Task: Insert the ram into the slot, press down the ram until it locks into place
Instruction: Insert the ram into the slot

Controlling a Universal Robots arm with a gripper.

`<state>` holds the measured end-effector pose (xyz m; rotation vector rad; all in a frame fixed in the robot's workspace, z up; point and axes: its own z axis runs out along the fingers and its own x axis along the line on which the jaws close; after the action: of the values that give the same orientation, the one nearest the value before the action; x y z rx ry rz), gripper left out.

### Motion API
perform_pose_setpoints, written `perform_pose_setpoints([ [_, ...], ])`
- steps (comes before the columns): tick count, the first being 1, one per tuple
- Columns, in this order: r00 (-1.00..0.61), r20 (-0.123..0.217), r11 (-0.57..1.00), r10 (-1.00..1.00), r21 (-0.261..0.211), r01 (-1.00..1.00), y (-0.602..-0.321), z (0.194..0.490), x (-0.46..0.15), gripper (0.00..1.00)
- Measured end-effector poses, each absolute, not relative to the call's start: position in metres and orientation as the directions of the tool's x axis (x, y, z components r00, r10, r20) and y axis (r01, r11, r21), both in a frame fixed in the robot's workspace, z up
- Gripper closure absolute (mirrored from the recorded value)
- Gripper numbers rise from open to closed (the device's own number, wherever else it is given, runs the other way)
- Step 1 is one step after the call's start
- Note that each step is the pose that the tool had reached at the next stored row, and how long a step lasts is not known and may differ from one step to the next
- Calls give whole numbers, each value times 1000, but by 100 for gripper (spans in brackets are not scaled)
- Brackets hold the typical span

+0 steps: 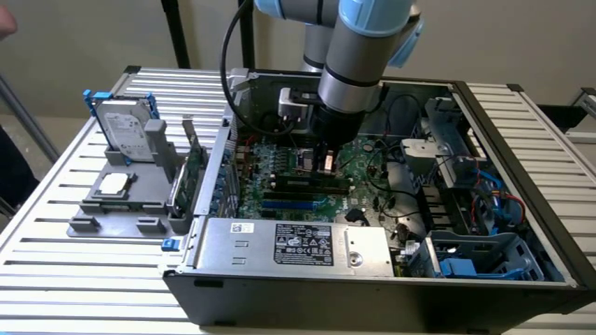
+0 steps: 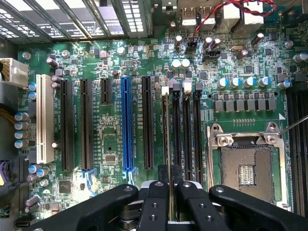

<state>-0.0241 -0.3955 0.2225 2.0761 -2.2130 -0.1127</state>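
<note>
My gripper (image 1: 326, 166) reaches down into the open computer case (image 1: 521, 125) over the motherboard (image 1: 279, 157). In the wrist view its black fingers (image 2: 158, 192) stand close together, shut on the ram (image 2: 167, 130). The ram shows edge-on as a thin brownish strip. It lies in line with the black memory slot (image 2: 165, 144) nearest the long black expansion slot (image 2: 147, 125). Three like slots (image 2: 187, 134) run parallel beside it. I cannot tell whether the ram touches the slot. From the exterior view the slots (image 1: 303, 183) lie just below the gripper.
A blue slot (image 2: 126, 125) and the open CPU socket (image 2: 246, 168) flank the memory slots. Cables (image 1: 391, 188) and a drive cage (image 1: 465, 150) fill the case toward the exterior view's right. Outside the case stands a grey fixture (image 1: 121, 202) with a hard drive (image 1: 125, 132) and an upright green card (image 1: 192, 171).
</note>
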Motion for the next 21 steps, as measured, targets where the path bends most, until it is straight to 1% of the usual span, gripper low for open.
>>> perform_pose_setpoints([
  [5,-62,26,65,-998,126,-990,-396,222,-25,86],
  [7,-62,26,65,-998,126,-990,-396,222,-25,85],
  [8,-62,26,65,-998,126,-990,-395,222,-25,78],
  [9,-62,26,65,-998,126,-990,-395,223,-25,78],
  [15,-62,26,65,-998,126,-990,-396,247,-25,78],
  [17,-62,26,65,-998,126,-990,-395,250,-25,78],
  [18,-62,26,65,-998,126,-990,-395,250,-25,80],
  [19,-62,26,65,-998,126,-990,-395,250,-25,87],
  [20,-62,26,65,-998,126,-990,-395,250,-25,87],
  [21,-62,26,65,-998,126,-990,-395,250,-25,89],
])
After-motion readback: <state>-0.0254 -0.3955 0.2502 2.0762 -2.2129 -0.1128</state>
